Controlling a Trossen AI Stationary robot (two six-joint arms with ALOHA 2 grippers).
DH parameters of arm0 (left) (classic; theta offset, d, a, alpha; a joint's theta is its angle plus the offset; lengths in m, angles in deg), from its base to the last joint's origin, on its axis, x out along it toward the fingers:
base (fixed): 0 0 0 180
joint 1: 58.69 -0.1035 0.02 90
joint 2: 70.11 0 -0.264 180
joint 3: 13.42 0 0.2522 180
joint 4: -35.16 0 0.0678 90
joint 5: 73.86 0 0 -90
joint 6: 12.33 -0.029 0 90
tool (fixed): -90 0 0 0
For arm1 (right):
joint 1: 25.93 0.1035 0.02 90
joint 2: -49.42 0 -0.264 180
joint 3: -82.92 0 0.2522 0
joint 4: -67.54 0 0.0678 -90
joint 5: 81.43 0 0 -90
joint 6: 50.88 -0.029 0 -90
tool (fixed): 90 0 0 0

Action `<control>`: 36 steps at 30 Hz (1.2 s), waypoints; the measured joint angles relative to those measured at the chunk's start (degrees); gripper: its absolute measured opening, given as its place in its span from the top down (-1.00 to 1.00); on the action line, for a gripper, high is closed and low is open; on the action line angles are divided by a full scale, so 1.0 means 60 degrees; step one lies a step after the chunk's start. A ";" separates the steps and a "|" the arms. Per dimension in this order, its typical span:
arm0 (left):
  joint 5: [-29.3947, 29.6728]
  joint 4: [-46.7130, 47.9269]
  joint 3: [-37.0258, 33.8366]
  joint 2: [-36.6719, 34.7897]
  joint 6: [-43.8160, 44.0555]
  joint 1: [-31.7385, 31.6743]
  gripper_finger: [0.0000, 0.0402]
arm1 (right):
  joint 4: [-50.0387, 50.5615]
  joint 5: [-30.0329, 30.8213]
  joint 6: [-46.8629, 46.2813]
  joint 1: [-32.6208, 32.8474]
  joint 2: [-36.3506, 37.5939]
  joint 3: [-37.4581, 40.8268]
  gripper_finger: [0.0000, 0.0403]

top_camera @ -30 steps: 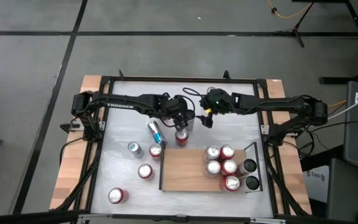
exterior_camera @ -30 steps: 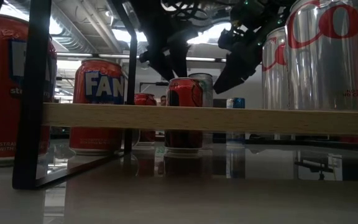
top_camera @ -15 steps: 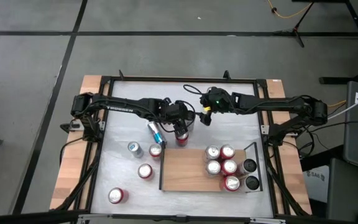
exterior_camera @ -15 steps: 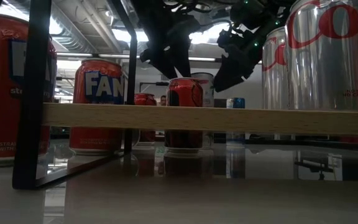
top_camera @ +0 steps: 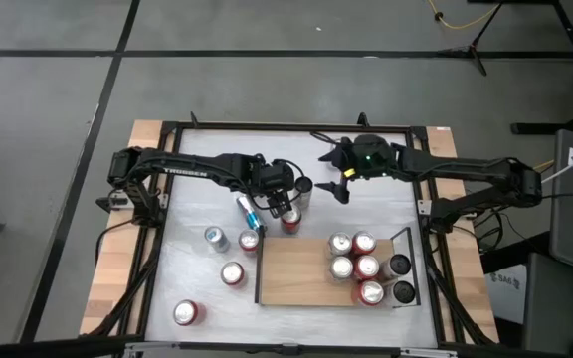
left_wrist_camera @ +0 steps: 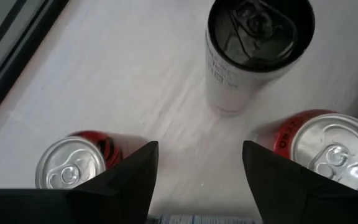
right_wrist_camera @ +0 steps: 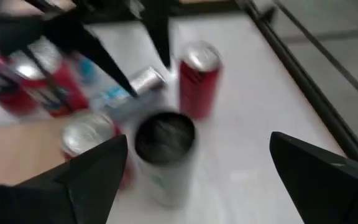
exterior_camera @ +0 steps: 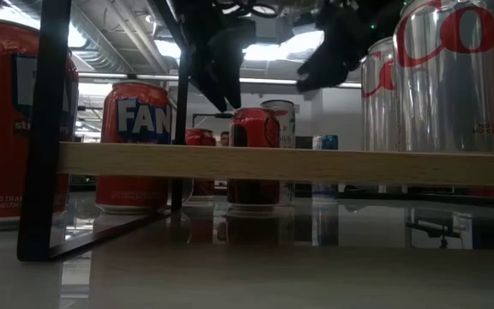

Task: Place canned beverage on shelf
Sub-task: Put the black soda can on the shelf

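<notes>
On the white tabletop (top_camera: 197, 189), seen from above, the left gripper (top_camera: 279, 204) hovers with its fingers parted and nothing between them, over a gap among three upright cans: a white can with a dark top (left_wrist_camera: 258, 50), a red can (left_wrist_camera: 70, 163) and another red can (left_wrist_camera: 325, 146). Farther back, the right gripper (top_camera: 340, 186) hangs above the table with its fingers spread wide, also empty. Nearer the front lies the shelf (top_camera: 291, 270), a flat wooden board; seven upright cans (top_camera: 354, 263) stand on its right part, and its left part is bare wood. A blue can (top_camera: 248, 210) lies on its side near the board's left corner.
</notes>
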 joint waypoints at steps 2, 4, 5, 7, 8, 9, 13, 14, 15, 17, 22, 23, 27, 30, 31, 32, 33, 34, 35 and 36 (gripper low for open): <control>0.0026 0.0008 0.0000 -0.0039 -0.0007 -0.0003 -0.13 | -0.0426 -0.0613 -0.0001 0.0004 -0.0007 0.0000 -0.91; 0.0145 -0.0015 0.0000 -0.0062 -0.0005 -0.0004 -0.13 | -0.0925 -0.1173 0.0001 0.0007 -0.0110 0.0000 -0.91; 0.0209 -0.0017 0.0000 -0.0068 -0.0004 -0.0004 -0.13 | -0.1196 -0.1399 0.0003 0.0011 -0.0168 -0.0007 -0.91; 0.0231 -0.0021 0.0000 -0.0069 -0.0002 -0.0004 -0.13 | -0.1401 -0.1637 0.0003 0.0011 -0.0332 -0.0004 -0.91; 0.0237 -0.0026 0.0000 -0.0069 -0.0003 -0.0004 -0.13 | -0.1593 -0.1642 0.0000 0.0011 -0.0406 -0.0004 -0.91; 0.0233 -0.0029 0.0000 -0.0069 -0.0003 -0.0004 -0.13 | -0.1656 -0.1643 0.0002 0.0009 -0.0486 -0.0004 -0.91; 0.0233 -0.0035 0.0000 -0.0069 0.0000 -0.0004 -0.13 | -0.1757 -0.1645 0.0003 0.0007 -0.0924 -0.0004 -0.91; 0.0237 -0.0036 0.0000 -0.0069 0.0000 -0.0004 -0.13 | -0.1747 -0.1684 0.0003 0.0007 -0.1041 -0.0004 -0.91; 0.0236 -0.0036 0.0000 -0.0069 0.0000 -0.0004 -0.13 | -0.1753 -0.1758 0.0003 0.0007 -0.1165 -0.0004 -0.91; 0.0237 -0.0036 -0.0001 -0.0069 0.0000 -0.0004 -0.13 | -0.1746 -0.1810 0.0003 0.0007 -0.1373 -0.0004 -0.91; 0.0230 -0.0037 -0.0003 -0.0069 0.0000 -0.0004 -0.13 | -0.1793 -0.1814 0.0003 0.0009 -0.1770 -0.0004 -0.91; 0.0226 -0.0036 -0.0003 -0.0069 0.0000 -0.0004 -0.13 | -0.1793 -0.1814 0.0006 0.0007 -0.1833 -0.0004 -0.91; 0.0227 -0.0036 -0.0004 -0.0069 0.0002 -0.0004 -0.13 | -0.1842 -0.1800 0.0010 0.0007 -0.2009 -0.0004 -0.91; 0.0226 -0.0038 -0.0004 -0.0069 0.0004 -0.0004 -0.13 | -0.1854 -0.1603 0.0118 0.0007 -0.2083 -0.0004 -0.91; 0.0225 -0.0039 -0.0004 -0.0069 0.0004 -0.0004 -0.13 | -0.1866 -0.1563 0.0187 0.0007 -0.2106 -0.0004 -0.91; 0.0222 -0.0036 -0.0004 -0.0069 0.0004 -0.0004 -0.13 | -0.1810 -0.1559 0.0210 0.0007 -0.2124 -0.0002 -0.91; 0.0222 -0.0036 -0.0004 -0.0069 0.0004 -0.0004 -0.13 | -0.1807 -0.1559 0.0214 0.0007 -0.2165 0.0000 -0.91; 0.0222 -0.0036 -0.0004 -0.0069 0.0004 -0.0004 -0.13 | -0.1881 -0.1560 0.0214 0.0007 -0.2212 0.0000 -0.91; 0.0222 -0.0043 -0.0004 -0.0069 0.0004 -0.0004 -0.13 | -0.1894 -0.1559 0.0215 0.0007 -0.2246 0.0000 -0.91; 0.0220 -0.0049 -0.0004 -0.0069 0.0005 -0.0004 -0.13 | -0.1859 -0.1558 0.0215 0.0007 -0.2308 0.0000 -0.91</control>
